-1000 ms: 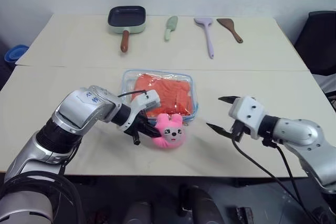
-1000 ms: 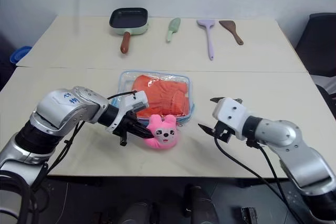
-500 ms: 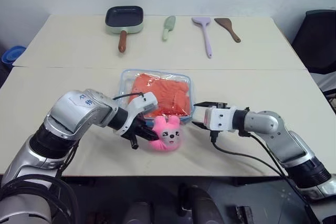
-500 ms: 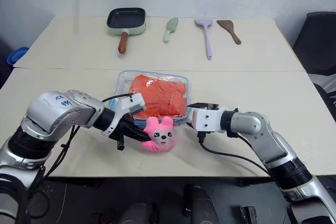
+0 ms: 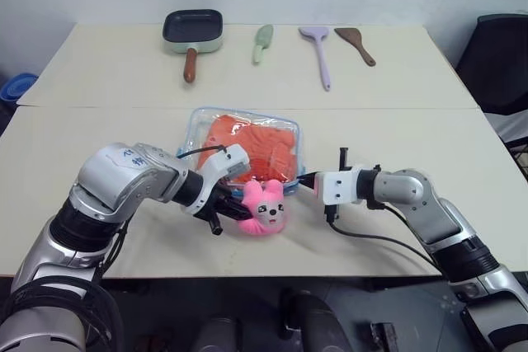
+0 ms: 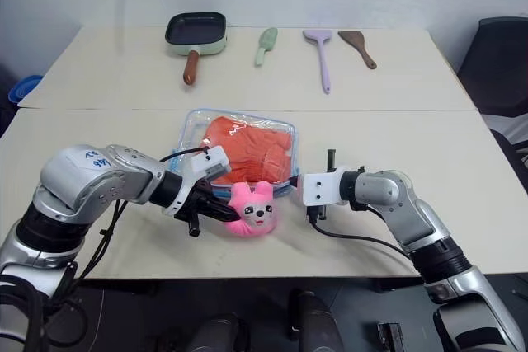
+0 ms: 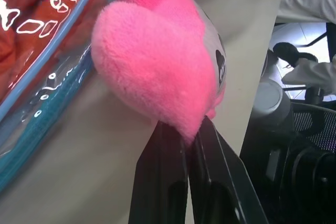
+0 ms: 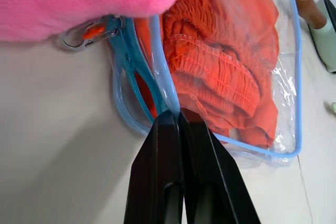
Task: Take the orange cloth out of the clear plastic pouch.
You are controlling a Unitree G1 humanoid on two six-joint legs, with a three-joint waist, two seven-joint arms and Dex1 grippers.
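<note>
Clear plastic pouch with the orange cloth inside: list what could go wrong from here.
1. The right gripper is shut on the clear plastic pouch's blue-trimmed edge; pulling may drag the whole pouch along, orange cloth inside.
2. The left gripper pinches the pink plush toy at the pouch's near edge; the toy may snag.

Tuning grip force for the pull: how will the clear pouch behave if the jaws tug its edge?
The clear plastic pouch looks thin and glossy, so probably floppy and slippery. It lies flat, bulged by the orange cloth, so it would likely slide or lift with the tug unless pinned. The pink plush toy at its edge looks too soft to anchor it.
</note>
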